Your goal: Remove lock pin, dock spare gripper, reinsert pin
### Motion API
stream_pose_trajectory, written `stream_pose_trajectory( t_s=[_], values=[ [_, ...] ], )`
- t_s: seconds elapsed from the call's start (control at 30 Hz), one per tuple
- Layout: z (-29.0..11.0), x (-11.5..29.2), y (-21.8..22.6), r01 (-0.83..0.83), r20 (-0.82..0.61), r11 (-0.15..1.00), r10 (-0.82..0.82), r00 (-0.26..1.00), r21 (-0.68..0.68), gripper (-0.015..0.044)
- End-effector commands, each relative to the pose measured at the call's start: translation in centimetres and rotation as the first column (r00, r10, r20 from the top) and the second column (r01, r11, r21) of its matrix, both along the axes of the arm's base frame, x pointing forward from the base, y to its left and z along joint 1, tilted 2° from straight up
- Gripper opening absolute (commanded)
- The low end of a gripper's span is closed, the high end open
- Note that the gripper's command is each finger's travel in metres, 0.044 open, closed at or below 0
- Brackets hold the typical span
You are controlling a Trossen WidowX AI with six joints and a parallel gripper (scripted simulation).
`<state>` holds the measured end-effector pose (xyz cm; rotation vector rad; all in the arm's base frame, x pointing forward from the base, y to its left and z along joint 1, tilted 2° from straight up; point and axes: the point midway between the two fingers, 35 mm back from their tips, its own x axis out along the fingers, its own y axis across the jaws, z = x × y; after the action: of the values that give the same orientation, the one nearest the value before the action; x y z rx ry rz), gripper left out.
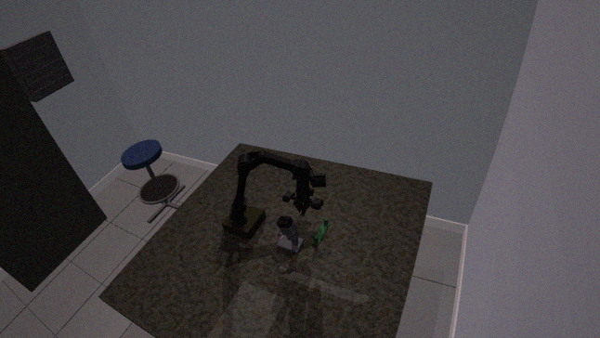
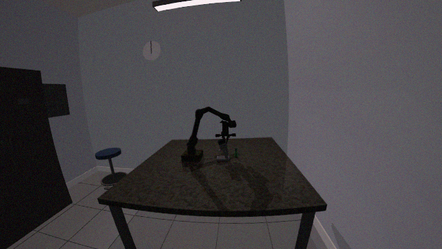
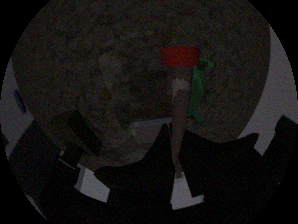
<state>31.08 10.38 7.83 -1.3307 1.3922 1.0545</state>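
Gripper (image 3: 177,163) clamps the red-headed lock pin (image 3: 178,96) above the table (image 1: 371,260); green spare gripper (image 1: 321,232) beside the mount (image 1: 289,232), near the middle of the table.

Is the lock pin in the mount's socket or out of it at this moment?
Out. The wrist view shows the red-headed lock pin clamped in the shut gripper above the table; the top view shows the gripper raised clear of the mount.

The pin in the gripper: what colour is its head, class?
Red. The pin has a red head above a pale shaft, clearest in the wrist view.
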Motion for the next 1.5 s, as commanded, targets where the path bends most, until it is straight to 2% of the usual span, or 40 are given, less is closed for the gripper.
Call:
stream_pose_trajectory(
  t_s=[0.0, 0.23, 0.4, 1.47],
  values=[
    [-1.0, -0.3, 0.1, 0.006, -0.004, 1.0, -0.006, 1.0, 0.002, 0.0],
    [-4.5, -0.3, 0.2, 0.005, -0.006, 1.0, -0.005, 1.0, 0.004, 0.0],
    [-5.2, -0.4, 0.2, 0.007, -0.001, 1.0, -0.007, 1.0, 0.004, 0.0],
    [-4.9, -0.4, -1.7, 0.008, 0.006, 1.0, -0.008, 1.0, 0.005, 0.0]
  ],
)
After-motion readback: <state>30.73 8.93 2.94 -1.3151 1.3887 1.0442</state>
